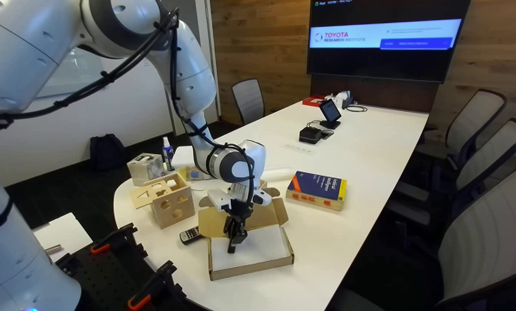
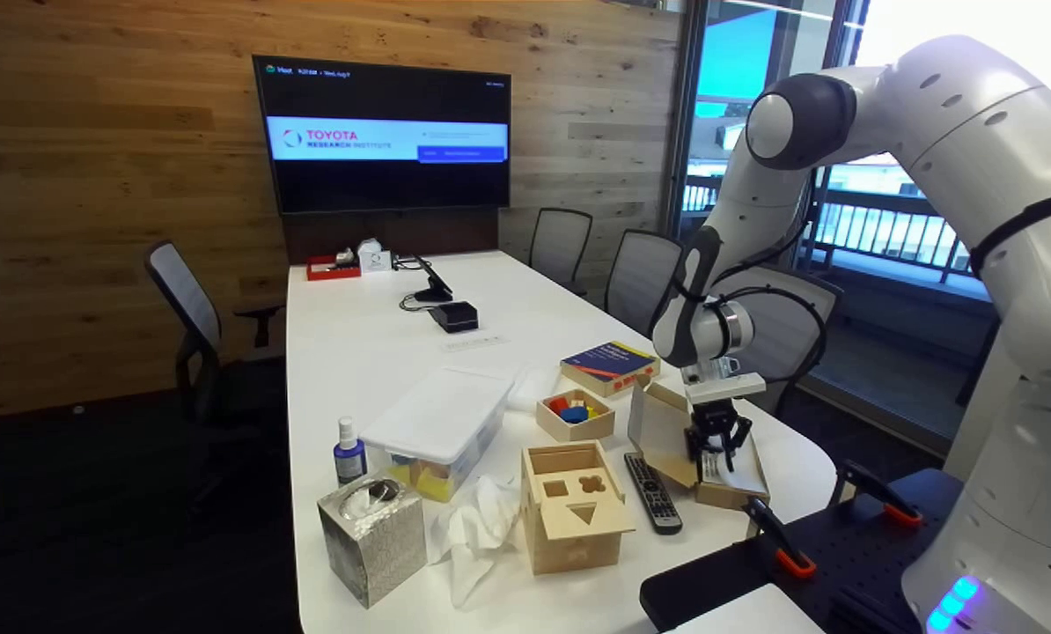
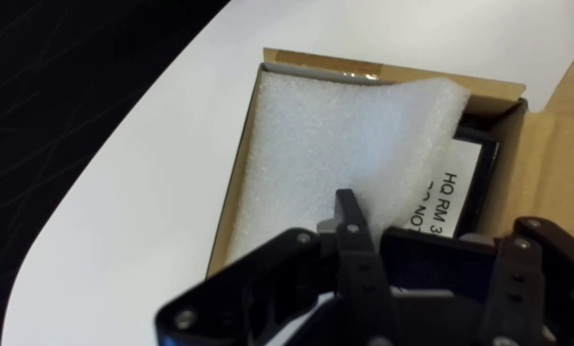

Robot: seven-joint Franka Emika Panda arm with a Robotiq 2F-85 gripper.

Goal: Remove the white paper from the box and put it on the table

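Note:
The white paper, a foam-like sheet (image 3: 306,144), lies in the cardboard box (image 1: 251,271); it also shows in both exterior views (image 1: 262,248) (image 2: 741,475). Its right edge in the wrist view is folded up, baring a black item (image 3: 484,187) with a printed label. The box stands on the white table (image 1: 314,259) with its flap up. My gripper (image 1: 235,244) reaches down into the box; it also shows in the wrist view (image 3: 366,214). One fingertip rests over the sheet; the other is bent inward close to it. The sheet's edge is pinched between them.
A remote (image 2: 653,493) lies beside the box. A wooden shape box (image 2: 574,519), a small block tray (image 2: 576,425) and a blue-and-yellow book (image 1: 316,190) stand nearby. A tissue box (image 2: 371,541), spray bottle (image 2: 349,453) and plastic bin (image 2: 446,414) stand farther off.

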